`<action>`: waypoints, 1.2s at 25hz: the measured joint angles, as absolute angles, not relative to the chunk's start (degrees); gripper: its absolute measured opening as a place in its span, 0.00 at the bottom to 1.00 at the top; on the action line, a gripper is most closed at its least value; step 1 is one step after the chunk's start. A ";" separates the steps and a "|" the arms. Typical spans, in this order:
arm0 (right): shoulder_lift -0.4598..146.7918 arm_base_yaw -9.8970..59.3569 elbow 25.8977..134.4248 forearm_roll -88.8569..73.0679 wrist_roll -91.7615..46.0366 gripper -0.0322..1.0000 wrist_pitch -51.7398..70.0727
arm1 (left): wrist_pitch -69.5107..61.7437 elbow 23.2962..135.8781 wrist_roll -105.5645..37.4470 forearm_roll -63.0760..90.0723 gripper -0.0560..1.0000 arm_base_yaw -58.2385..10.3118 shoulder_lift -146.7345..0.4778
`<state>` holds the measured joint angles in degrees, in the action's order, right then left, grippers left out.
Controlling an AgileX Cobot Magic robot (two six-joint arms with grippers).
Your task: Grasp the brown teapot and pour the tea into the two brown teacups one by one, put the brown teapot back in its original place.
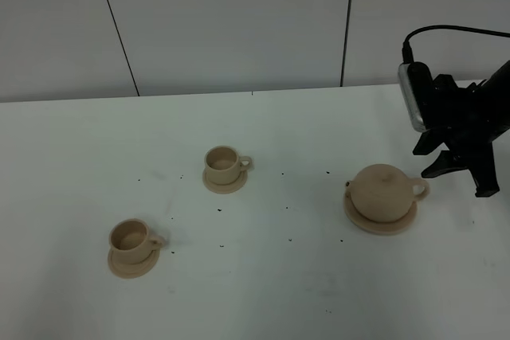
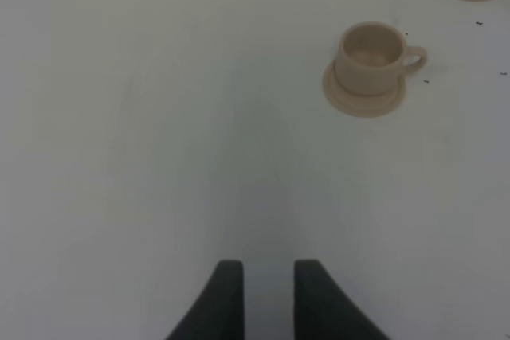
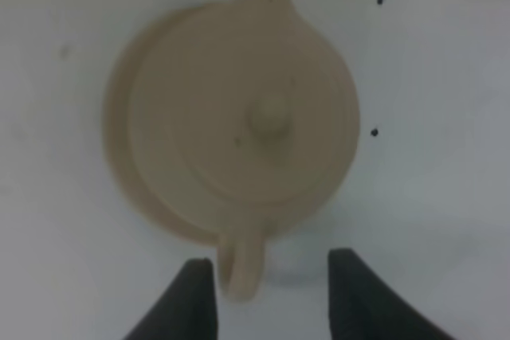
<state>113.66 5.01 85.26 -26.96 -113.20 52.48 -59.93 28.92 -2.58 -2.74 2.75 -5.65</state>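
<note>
Right gripper [image 3: 272, 262], jaws apart, lines up on the handle [image 3: 239, 267] of the brown teapot [image 1: 382, 190] at the frame's right, seemingly to grasp it; left gripper [image 2: 268, 276] hangs parted, empty.

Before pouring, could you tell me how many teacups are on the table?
2: one teacup near the table's middle, the other teacup at its front left; none seems hidden.

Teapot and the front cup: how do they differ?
The teapot is much bigger than the front cup. The teapot is closed by a knobbed lid and has a short spout; the cup is open-topped with none. The teapot stands on the table's right, the cup front left. Both are tan ceramic, have a loop handle and sit on matching saucers.
</note>
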 joint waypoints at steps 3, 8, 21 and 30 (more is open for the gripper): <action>114.32 5.01 85.26 -26.61 -113.45 0.35 52.35 | -59.93 28.92 -2.58 -2.74 0.27 2.75 -5.65; 114.49 5.01 85.26 -24.91 -113.54 0.35 51.95 | -59.93 28.92 -2.58 -2.81 0.27 2.75 -5.65; 112.40 8.16 85.26 -9.33 -101.79 0.35 52.19 | -59.93 28.92 -2.58 -2.82 0.27 2.75 -5.65; 112.65 12.74 85.26 -4.10 -99.57 0.35 50.62 | -59.93 28.92 -2.58 -2.87 0.27 2.75 -5.65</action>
<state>112.65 12.74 85.26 -4.10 -99.57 50.62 -59.93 28.92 -2.58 -2.87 2.75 -5.65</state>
